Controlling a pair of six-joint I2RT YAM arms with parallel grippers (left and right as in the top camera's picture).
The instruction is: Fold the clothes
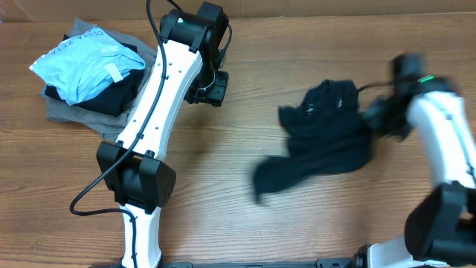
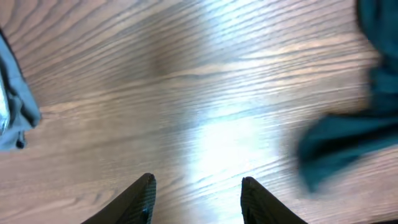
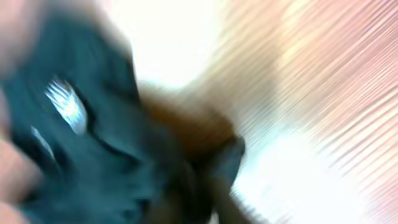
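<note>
The left gripper (image 2: pixel 198 179) holds its fingers apart over the table (image 2: pixel 186 93). The right gripper (image 1: pixel 377 113) touches the crumpled black T-shirt (image 1: pixel 327 145); blur hides its jaw state.

Ahead of the jaws of the left gripper (image 2: pixel 196 193), the wood-grain table (image 2: pixel 186 81) is gleaming smooth and glossy, while to their right the black T-shirt (image 2: pixel 348 140) is lying as soft, matt cloth.

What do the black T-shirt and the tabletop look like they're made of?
Black T-shirt: soft, thin fabric, possibly cotton or a blend, with a matte finish; it lies crumpled in loose folds. Table: wood or wood-look laminate, smooth with a slight sheen; it shows streaky grain, and a bright glare patch in the left wrist view.
</note>
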